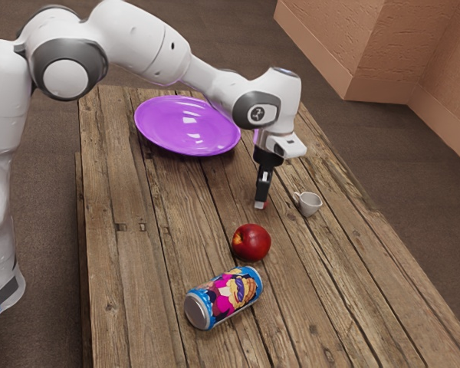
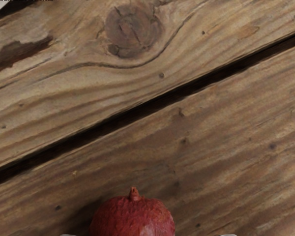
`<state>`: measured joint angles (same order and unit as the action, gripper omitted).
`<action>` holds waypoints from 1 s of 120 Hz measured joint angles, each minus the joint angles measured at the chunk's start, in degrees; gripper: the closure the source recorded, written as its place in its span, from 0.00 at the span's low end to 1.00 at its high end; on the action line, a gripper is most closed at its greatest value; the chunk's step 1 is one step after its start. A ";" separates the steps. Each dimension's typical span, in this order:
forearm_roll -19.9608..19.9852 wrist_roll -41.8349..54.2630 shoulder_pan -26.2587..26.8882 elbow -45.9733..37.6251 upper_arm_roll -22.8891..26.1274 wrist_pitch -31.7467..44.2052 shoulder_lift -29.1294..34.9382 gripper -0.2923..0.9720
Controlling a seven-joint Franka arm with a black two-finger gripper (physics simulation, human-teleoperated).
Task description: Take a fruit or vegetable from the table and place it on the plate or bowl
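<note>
Weathered wooden plank table (image 1: 138, 230); shallow purple plate (image 1: 186, 125) at its far end. Printed drinks can (image 1: 223, 297) on its side, red apple (image 1: 251, 241) near it. Black gripper (image 1: 261, 203) down at the boards just beside a small white cup (image 1: 309, 202); jaws open or closed, cannot tell. Small dark-red crowned fruit (image 2: 132, 219) directly under the hand, well apart from the plate. Risk: an off-centre squeeze rolls the round fruit away, or the cup gets knocked.
</note>
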<state>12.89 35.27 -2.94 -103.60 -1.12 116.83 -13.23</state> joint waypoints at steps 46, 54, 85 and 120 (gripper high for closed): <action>0.29 0.63 -0.04 -0.02 0.00 1.96 -0.84 0.58; 0.68 0.73 -0.05 -0.04 0.01 2.17 -0.96 0.60; 1.12 0.98 -0.13 0.04 -0.02 3.35 -1.98 0.42; 1.17 1.33 0.17 0.08 -0.02 4.25 -1.30 0.64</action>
<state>14.05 36.60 -2.77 -103.52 -1.14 121.08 -14.54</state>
